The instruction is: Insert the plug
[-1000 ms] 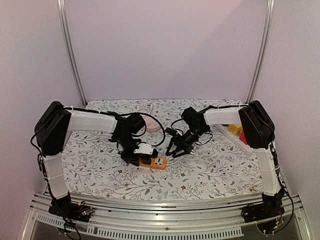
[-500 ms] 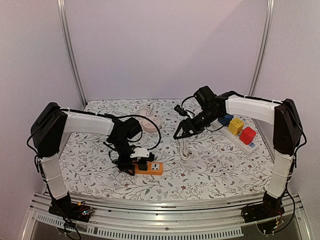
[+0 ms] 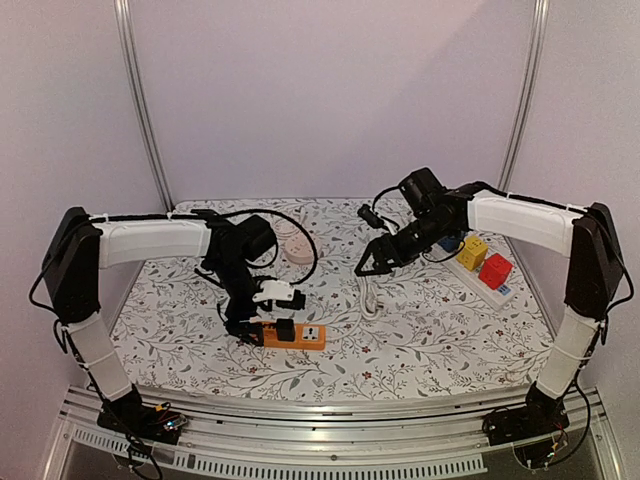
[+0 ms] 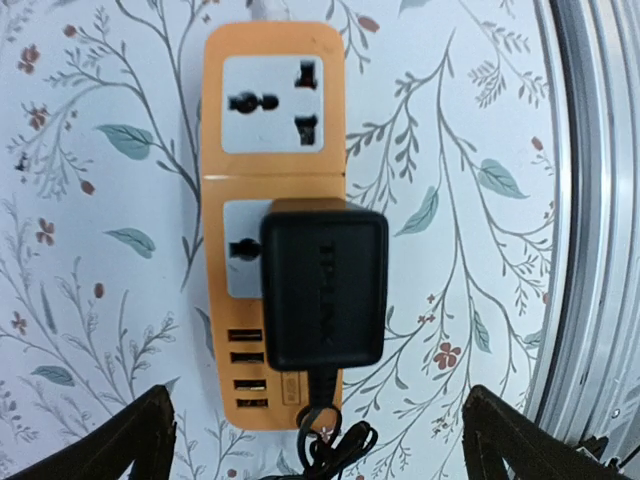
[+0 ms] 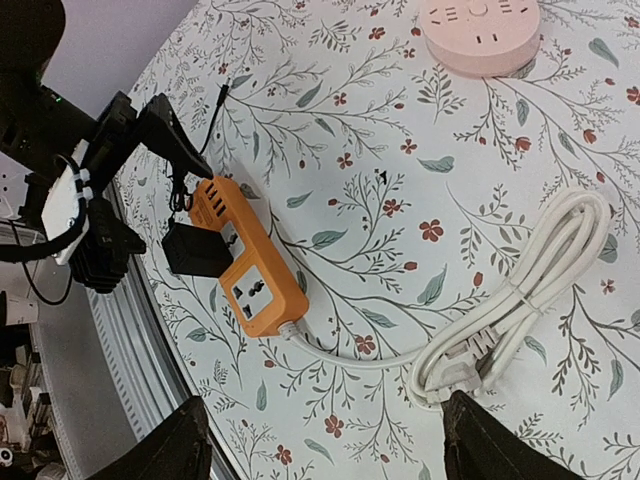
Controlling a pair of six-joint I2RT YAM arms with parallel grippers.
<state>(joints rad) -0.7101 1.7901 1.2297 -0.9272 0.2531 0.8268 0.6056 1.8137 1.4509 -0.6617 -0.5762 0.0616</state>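
Note:
The black plug (image 4: pixel 323 290) sits pressed into the second socket of the orange power strip (image 4: pixel 272 60), and its thin black cord curls off the strip's USB end. My left gripper (image 4: pixel 320 450) hangs above them, open, with its fingertips (image 4: pixel 130 445) wide on either side of the plug and touching nothing. From above, the plug (image 3: pixel 285 330) and strip (image 3: pixel 308 337) lie near the table's front, just under the left gripper (image 3: pixel 262 318). My right gripper (image 3: pixel 372 262) is open and empty, well back and right of the strip (image 5: pixel 250 270).
The strip's white cable runs to a tied coil (image 5: pixel 520 300) at mid-table. A pink round socket hub (image 3: pixel 292 247) lies at the back. A white power strip (image 3: pixel 480 268) carrying yellow, red and blue plugs is at the right. A metal rail (image 4: pixel 590 200) borders the near edge.
My left gripper has opened and let go of the plug, which stays in the orange strip. The right arm has pulled away from the strip to the back right.

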